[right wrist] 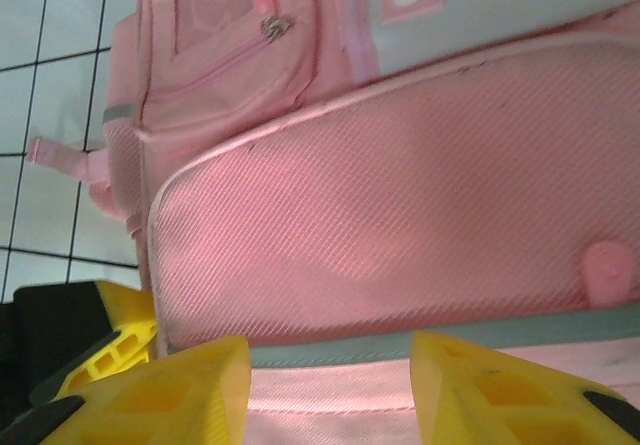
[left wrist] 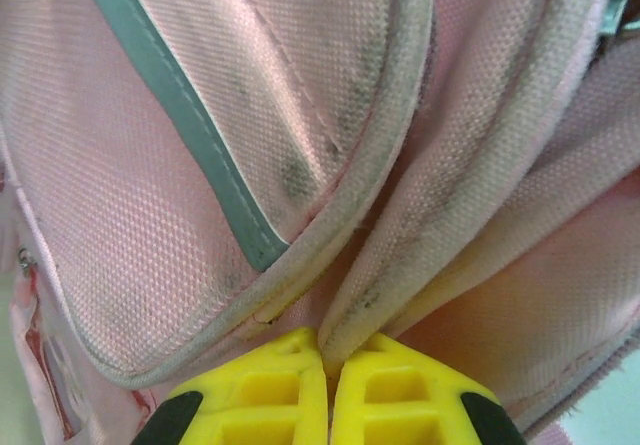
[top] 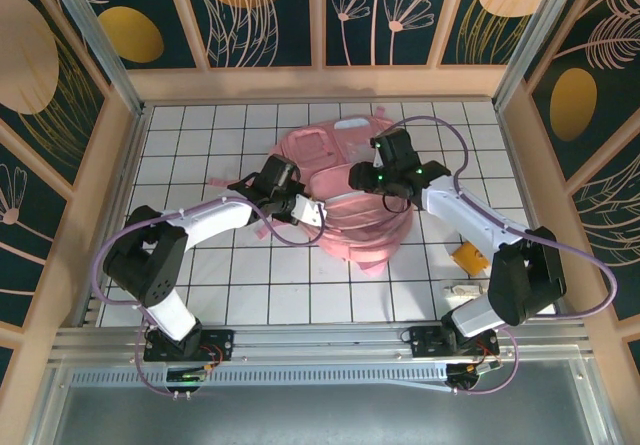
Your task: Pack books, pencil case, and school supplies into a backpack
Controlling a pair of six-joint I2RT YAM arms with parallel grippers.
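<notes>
- Yellow left fingers point(left wrist: 270, 390) are pressed together, and a piped edge of the backpack point(left wrist: 150, 165) is pinched between their tips.
- Right fingers point(right wrist: 170, 390) are spread apart, with pink backpack cloth and a grey strip lying between them. Whether that cloth is squeezed cannot be told.
- From above, the backpack is seen lying in the middle of the table point(top: 250, 295), with one arm reaching onto it from each side.
- Opening the bag is judged to be the step in hand, since nothing can be packed until its mouth is pulled wide.
- It is best done slowly: the pinched edge is lifted up and away in a gentle pull, so the thin cloth is not slipped out of the tips.
- The far side is best held down at the same time, or the whole soft bag may be dragged along.
- A small orange item point(top: 468, 257) and a tiny whitish item point(top: 462, 289) are seen on the table near the right arm's base, well apart from the backpack and not yet packed.
</notes>
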